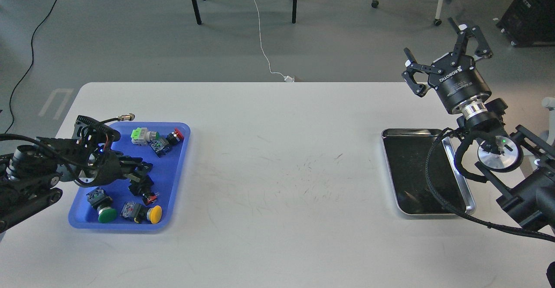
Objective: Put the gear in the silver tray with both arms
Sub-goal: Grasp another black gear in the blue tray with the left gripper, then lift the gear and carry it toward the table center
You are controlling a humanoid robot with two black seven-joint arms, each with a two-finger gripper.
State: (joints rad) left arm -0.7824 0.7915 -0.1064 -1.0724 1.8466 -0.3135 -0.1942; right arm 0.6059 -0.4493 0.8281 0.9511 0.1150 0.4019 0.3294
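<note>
Over the blue plastic tray (pixel 173 201), the left hand (pixel 141 176) is obscured, its state indeterminable; the right hand (pixel 446 49) is spread wide above the rectangular shiny silver tray (pixel 392 171), partly hidden.

A white table (pixel 277 149) fills the view, its middle scuffed with dark marks. At its nine o'clock side lies a blue plastic tray (pixel 177 171). Beyond the far edge, toward twelve o'clock, a white cable (pixel 261 40) trails over grey floor (pixel 130 40) between black chair legs (pixel 194 1). At one o'clock stands a white castor base (pixel 438 1).
</note>
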